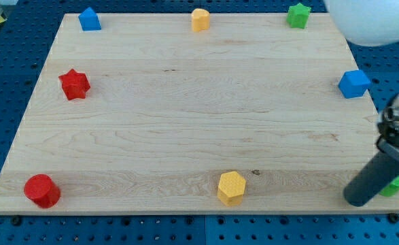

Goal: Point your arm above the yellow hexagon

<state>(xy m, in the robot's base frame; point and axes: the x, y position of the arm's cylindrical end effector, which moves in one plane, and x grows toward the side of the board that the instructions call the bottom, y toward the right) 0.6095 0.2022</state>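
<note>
The arm carries no hand at all, only a straight dark rod, so there is nothing to open or close and nothing is held. The rod's tip (357, 200) rests near the view's bottom right corner of the pale wooden surface (185, 116), just beside a green block (397, 183) whose shape is mostly hidden behind the rod.

The task's thing, the yellow hexagonal block (231, 188), sits near the view's bottom edge, a little right of centre and well apart from the tip, to the tip's left in the view. The step in hand looks like the approach: the tip is not yet placed above the hexagon.

The next move probably calls for a sweep toward the view's left and slightly toward the top, ending on the board just above the hexagon without touching it. That path appears free of blocks.

The other pieces lie along the edges: a second yellow block (200, 20), a blue block (89, 19), a green star (298, 15), a blue cube (354, 84), a red star (74, 84) and a red cylinder (42, 190).
</note>
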